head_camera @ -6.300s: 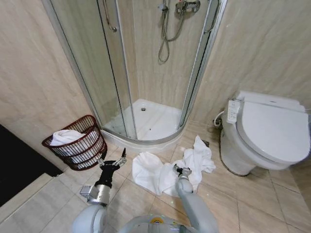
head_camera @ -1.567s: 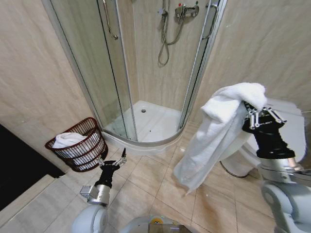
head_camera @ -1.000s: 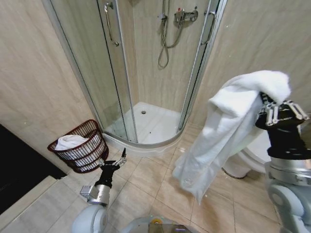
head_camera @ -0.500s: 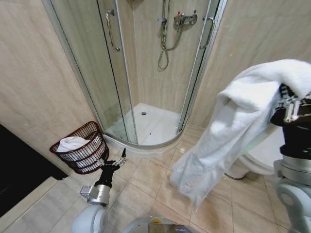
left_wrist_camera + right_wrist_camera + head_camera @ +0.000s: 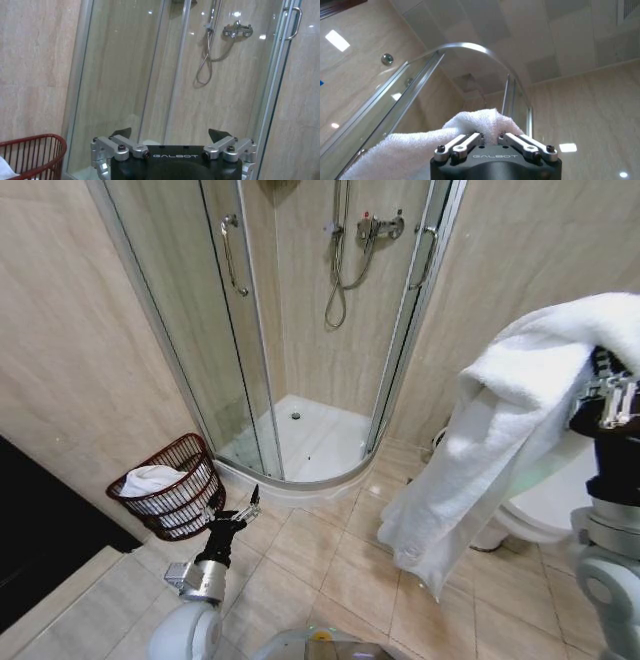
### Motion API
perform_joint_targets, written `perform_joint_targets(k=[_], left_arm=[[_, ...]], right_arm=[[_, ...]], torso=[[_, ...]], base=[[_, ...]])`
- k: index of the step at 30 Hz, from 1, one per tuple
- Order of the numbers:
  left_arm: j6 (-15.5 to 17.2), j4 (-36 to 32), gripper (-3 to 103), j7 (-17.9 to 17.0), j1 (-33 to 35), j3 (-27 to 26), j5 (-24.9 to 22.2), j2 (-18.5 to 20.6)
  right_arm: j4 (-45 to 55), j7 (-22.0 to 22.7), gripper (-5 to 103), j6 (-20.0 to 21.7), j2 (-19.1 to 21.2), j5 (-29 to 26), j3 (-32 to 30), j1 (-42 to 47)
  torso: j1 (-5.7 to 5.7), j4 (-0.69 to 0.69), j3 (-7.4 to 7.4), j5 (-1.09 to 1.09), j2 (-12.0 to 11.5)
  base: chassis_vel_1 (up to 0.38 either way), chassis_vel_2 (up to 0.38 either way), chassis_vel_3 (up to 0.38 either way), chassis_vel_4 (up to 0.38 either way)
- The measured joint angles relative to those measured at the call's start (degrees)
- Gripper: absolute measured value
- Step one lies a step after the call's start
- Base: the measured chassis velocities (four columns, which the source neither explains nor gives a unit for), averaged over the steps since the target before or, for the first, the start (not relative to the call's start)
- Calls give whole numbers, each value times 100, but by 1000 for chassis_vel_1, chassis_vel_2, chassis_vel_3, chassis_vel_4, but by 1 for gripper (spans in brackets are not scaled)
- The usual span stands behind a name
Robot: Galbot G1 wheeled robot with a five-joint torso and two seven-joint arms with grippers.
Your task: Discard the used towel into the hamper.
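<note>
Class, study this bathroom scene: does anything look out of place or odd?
Only the white towel: it hangs high in mid-air over the floor tiles, pinched by the right gripper, far from the hamper, which already holds white laundry. The left gripper waits open.

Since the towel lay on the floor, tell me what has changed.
The right gripper took hold of the white towel on the tiles and lifted it high; it now hangs in the air at the robot's right. The camera has also shifted. The left gripper stayed low and open near the hamper, which keeps its white laundry.
</note>
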State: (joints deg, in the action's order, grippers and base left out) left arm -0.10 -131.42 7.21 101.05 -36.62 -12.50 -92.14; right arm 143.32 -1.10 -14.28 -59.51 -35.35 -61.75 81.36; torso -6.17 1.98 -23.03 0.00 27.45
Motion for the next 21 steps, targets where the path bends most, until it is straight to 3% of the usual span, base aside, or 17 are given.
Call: perform_joint_targets(k=[21], left_arm=[[0,0,100,0,0,0,0,0]], right_arm=[[-8,54,7,-42,22,7,11,-22]], torso=[[-207,0,-296,0,503]], base=[[0,0,0,0]])
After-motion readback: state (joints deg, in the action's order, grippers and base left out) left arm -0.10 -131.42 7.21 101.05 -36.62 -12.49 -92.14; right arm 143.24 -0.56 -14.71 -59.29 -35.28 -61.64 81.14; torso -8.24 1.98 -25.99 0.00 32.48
